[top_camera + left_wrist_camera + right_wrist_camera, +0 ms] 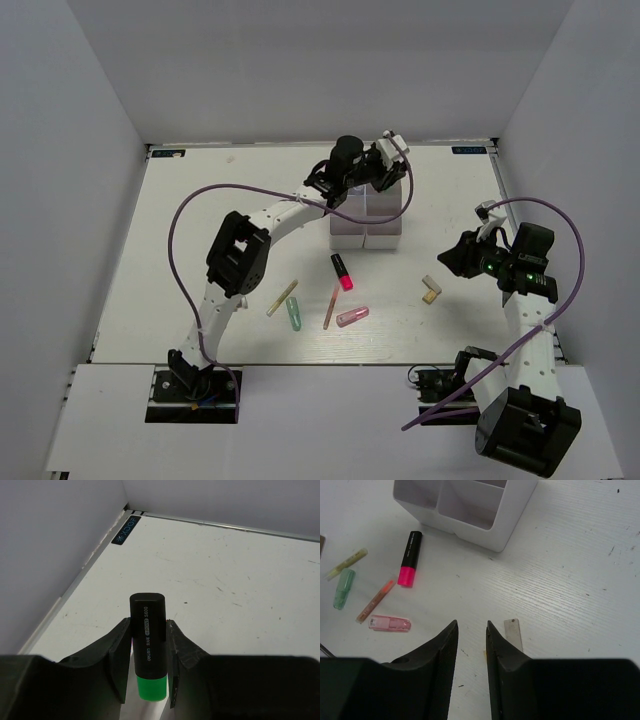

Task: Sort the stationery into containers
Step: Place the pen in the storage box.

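**Top view.** The left gripper (388,158) is at the upper centre of the frame, above the far end of the organiser (366,228). How its jaws stand cannot be told from this view. The right gripper (452,258) is at the right of the frame, over the surface (200,200), apart from the organiser. Below the organiser lie seven loose items:
- The pink marker (342,270) is nearest the organiser.
- The yellow stick (282,298) and green tube (294,312) lie just beside each other at centre left.
- The orange stick (331,308) and pink tube (352,317) lie near each other at centre.
- Two blocks lie to the right, near the right gripper.

**Left wrist view.** The jaws of the left gripper (147,625) pinch the green marker (148,645) at mid-body. Its black end points up the frame and its green cap is at the lower edge. Beyond is bare surface (225,580), with a sticker (125,531) at the upper left where it meets the wall (50,540).

**Right wrist view.** The jaws of the right gripper (471,625) are spread a little, with nothing between them. One block (513,632) lies on the surface just right of the right-hand jaw tip. The organiser (512,517) stands at top centre, and its visible compartments show nothing inside. At the left of the frame lie the pink marker (410,558), yellow stick (347,562), green tube (343,587), orange stick (375,600) and pink tube (390,623), all outside the organiser.
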Tool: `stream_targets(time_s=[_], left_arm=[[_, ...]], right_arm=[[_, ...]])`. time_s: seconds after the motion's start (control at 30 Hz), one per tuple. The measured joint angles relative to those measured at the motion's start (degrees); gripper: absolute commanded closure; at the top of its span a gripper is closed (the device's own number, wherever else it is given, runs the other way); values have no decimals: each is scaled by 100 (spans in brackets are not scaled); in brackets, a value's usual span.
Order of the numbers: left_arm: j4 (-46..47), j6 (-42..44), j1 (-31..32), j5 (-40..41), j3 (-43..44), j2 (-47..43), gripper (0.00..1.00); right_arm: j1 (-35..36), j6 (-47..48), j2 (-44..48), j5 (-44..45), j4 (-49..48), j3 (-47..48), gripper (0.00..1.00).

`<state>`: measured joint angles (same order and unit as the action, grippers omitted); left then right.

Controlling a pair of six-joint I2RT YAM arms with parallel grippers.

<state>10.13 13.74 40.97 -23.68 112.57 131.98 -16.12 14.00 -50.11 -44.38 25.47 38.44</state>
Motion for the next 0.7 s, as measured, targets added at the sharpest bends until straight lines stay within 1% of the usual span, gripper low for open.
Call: stream_targets(time_s=[0.17, 0.37, 0.57, 0.6, 0.63, 0.7], left_arm=[[7, 59, -52, 153, -2, 13, 100], [15, 87, -83, 273, 26, 90, 100], [-24, 107, -107, 354, 26, 131, 100], [-24, 122, -111, 367, 26, 133, 100], [-24, 125, -111, 380, 26, 136, 98], [-24, 125, -114, 402, 26, 136, 90]], right_arm=[[-2, 4, 0, -46, 2, 0, 67], [-24, 17, -4, -85, 4, 0, 65], [-39, 24, -20, -101, 9, 0, 65], [-42, 28, -20, -105, 7, 0, 63], [-42, 35, -20, -111, 9, 0, 63], [-44, 44, -20, -127, 7, 0, 60]])
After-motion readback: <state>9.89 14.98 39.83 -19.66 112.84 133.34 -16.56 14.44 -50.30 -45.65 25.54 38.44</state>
